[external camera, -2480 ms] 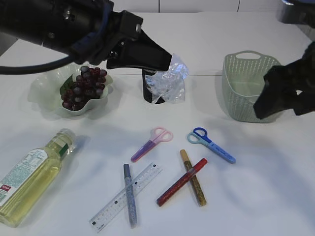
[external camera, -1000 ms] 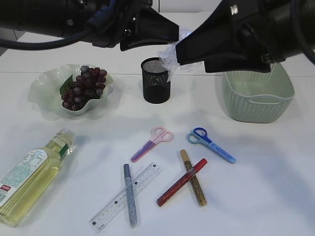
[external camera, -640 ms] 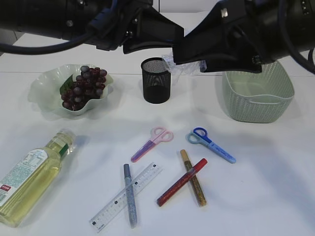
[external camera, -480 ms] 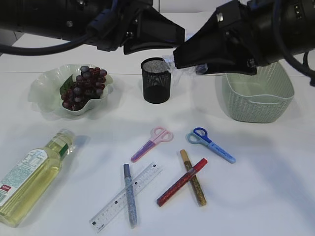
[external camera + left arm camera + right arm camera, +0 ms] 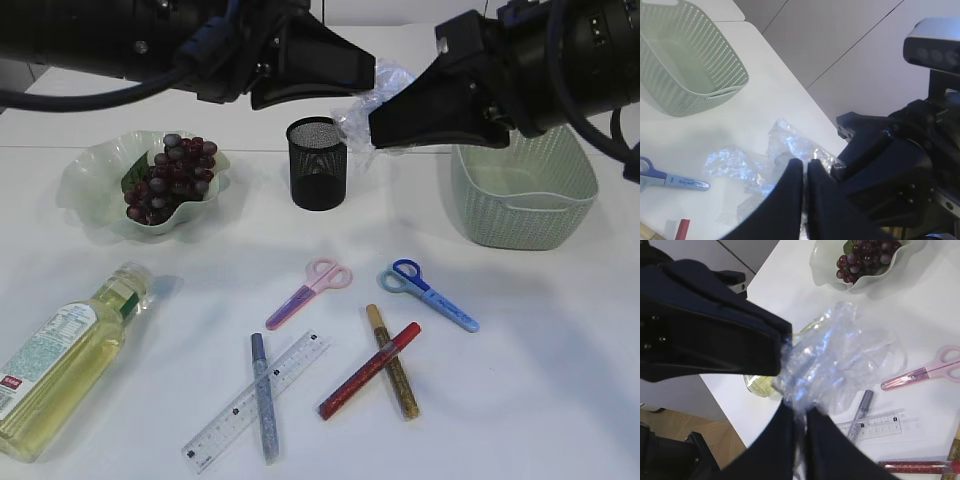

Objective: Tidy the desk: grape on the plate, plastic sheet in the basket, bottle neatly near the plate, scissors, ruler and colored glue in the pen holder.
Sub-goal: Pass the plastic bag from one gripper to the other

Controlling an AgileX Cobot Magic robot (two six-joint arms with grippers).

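The sheet (image 5: 365, 105) was pinched in mid-air above the holder (image 5: 317, 163) by both the left tool (image 5: 804, 172) and the right tool (image 5: 799, 415), each closed on it; unless one let go, it could be torn, or dropped short of the basket (image 5: 523, 190).

This looks like a robot test room set up as a desk. A plain white surface (image 5: 560, 400) is laid out with stationery: scissors (image 5: 428, 294), a ruler (image 5: 256, 401) and a mesh pen holder (image 5: 317, 163). Two black robot arms (image 5: 150, 40) hang over it, pale grey wall panels stand behind, and a wood-look floor (image 5: 715, 440) shows below.
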